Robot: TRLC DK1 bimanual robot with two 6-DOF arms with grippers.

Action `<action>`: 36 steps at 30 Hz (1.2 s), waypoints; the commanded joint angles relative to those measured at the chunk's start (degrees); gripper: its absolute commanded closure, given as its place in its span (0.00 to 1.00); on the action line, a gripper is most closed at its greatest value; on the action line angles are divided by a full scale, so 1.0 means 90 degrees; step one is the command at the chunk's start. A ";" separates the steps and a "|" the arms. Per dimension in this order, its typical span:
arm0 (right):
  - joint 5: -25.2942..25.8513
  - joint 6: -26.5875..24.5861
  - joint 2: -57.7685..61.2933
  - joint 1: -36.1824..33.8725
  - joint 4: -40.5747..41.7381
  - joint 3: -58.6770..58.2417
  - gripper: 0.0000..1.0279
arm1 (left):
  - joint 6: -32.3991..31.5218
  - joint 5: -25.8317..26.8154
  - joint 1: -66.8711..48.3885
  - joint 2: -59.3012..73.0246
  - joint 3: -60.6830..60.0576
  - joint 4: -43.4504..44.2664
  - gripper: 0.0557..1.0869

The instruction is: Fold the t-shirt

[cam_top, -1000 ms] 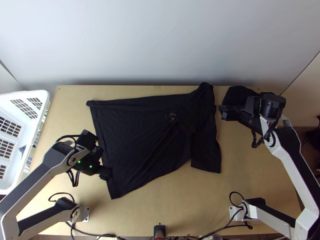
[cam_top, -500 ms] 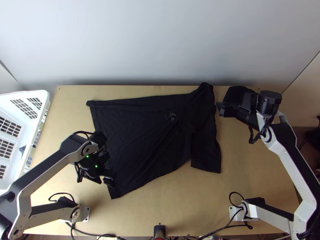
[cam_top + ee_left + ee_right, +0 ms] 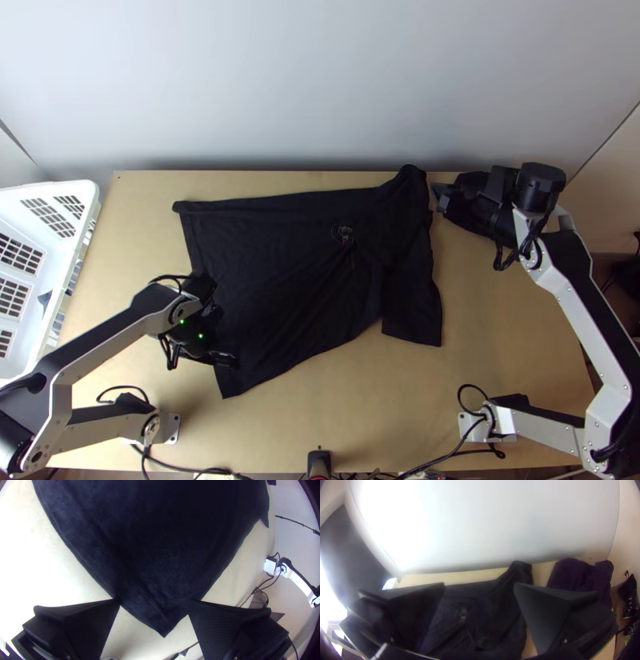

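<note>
Nothing of the black t-shirt point(image 3: 288, 272) has shifted since the earlier frame, but the left gripper point(image 3: 153, 602) has come inward over its near-left hem corner point(image 3: 163, 626), and the right gripper point(image 3: 480, 586) has moved toward the bench's far edge. The left one's fingers stand wide apart, a tip by each edge of that corner, with nothing pinched; the step in hand looks like taking this corner. To do it well, lower until the tips just brush the bench point(image 3: 344, 408), close squarely so every layer comes along, then draw the hem low and slowly, keeping its line straight. The right gripper is wide open too and empty, held high, well away from the far-right sleeve point(image 3: 412, 178); it would do best to take or steady the shirt there without snagging the neighbouring dark purple cloth point(image 3: 576, 576). As for the shirt, it lies mostly spread across the left and middle of the bench, but skewed: the far-right sleeve pokes up toward the wall, the near-right sleeve point(image 3: 412, 320) drops toward the near edge, and slanting creases run below the small pale print point(image 3: 344, 234). Smoothing those first would likely give a neater fold. Beyond the hem, at the left, stands a white basket point(image 3: 48, 190).
</note>
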 commanded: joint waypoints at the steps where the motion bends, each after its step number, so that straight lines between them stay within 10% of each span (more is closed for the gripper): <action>1: 0.0002 0.0156 0.0224 0.0031 0.0022 0.0355 0.07 | -0.0414 -0.0251 0.0020 -0.0303 -0.0509 0.0808 0.07; 11: 0.0002 0.0156 0.0517 0.0031 0.0022 0.0628 0.07 | -0.0971 -0.0124 -0.0576 -0.0420 -0.0733 0.1404 0.22; 15: 0.0002 0.0107 0.0595 0.0031 0.0022 0.0628 0.07 | -0.1488 -0.0124 -0.0693 -0.0596 -0.0919 0.2029 0.95; 21: 0.0012 -0.0010 0.0654 0.0040 0.0022 0.0657 0.06 | -0.1351 0.0325 -0.0156 -0.0977 -0.0665 0.1834 0.96; 36: 0.0002 -0.0020 0.0781 0.0109 0.0218 0.0648 0.07 | 0.2760 0.0325 0.3926 0.2021 0.2382 0.0242 0.96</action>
